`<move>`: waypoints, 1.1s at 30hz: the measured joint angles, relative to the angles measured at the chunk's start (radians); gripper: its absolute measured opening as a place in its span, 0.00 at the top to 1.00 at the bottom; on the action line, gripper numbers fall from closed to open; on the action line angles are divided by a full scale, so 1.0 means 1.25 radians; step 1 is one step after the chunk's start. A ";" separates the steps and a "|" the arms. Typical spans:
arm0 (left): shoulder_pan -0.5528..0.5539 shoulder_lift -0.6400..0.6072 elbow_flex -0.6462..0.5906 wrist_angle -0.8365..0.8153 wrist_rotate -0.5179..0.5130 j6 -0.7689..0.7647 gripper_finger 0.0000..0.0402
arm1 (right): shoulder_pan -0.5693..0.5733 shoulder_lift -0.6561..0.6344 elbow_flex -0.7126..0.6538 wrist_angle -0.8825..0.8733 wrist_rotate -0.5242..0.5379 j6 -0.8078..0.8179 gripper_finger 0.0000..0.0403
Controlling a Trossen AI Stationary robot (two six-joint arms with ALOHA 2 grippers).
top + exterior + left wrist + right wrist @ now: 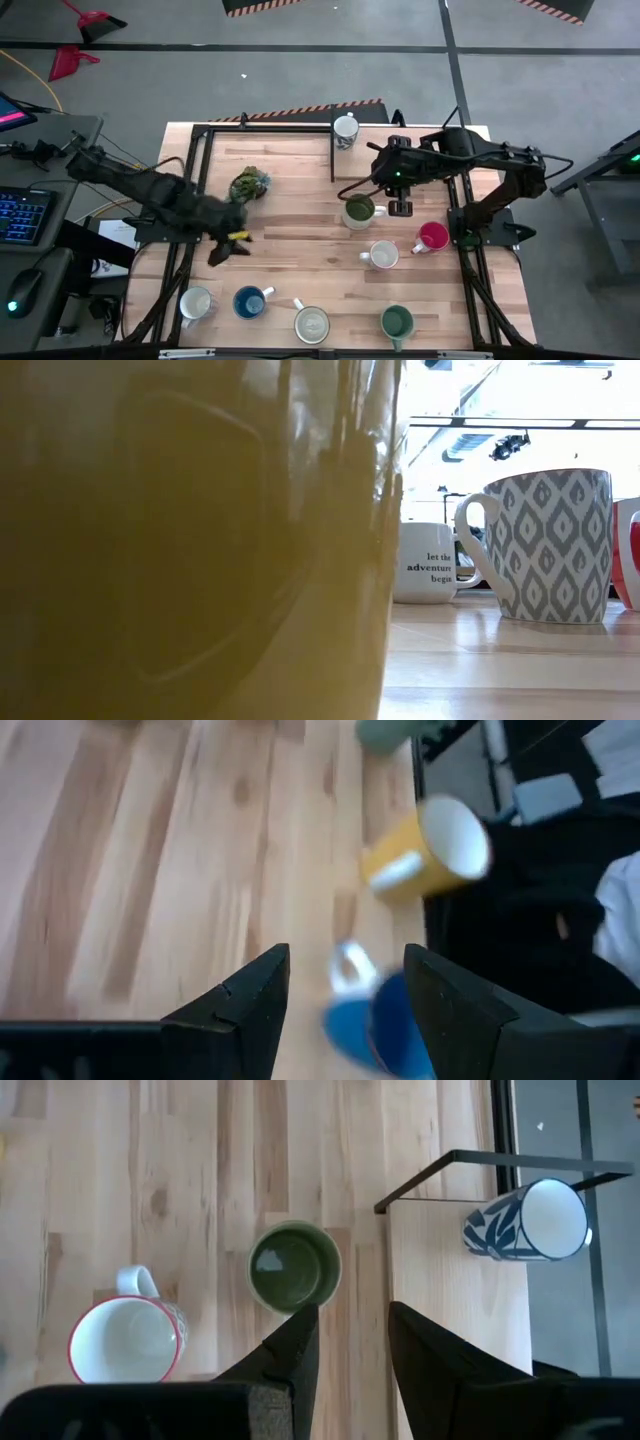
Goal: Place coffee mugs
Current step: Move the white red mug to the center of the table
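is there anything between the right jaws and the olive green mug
Nothing visible. The right gripper hangs open just beside the olive green mug, with only bare table between them. The red-rimmed mug and the leaf-patterned mug stand off to either side, clear of that gap.

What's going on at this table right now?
Ceramic coffee mugs stand scattered over the wooden table. The right gripper, open and empty, hovers beside the olive green mug. The left gripper, also open and empty, hangs over bare wood above the blue mug, near a leafy plant sprig.
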 joint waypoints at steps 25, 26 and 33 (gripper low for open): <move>-0.453 0.334 0.139 -0.210 -0.073 -0.776 0.54 | -0.001 -0.001 -0.001 0.030 0.007 0.000 0.74; -0.460 0.343 0.140 -0.210 -0.071 -0.795 0.54 | -0.001 -0.001 -0.001 0.030 0.008 -0.002 0.74; -0.505 0.375 0.169 -0.213 -0.061 -0.950 0.54 | -0.001 -0.001 -0.001 0.027 0.008 -0.004 0.74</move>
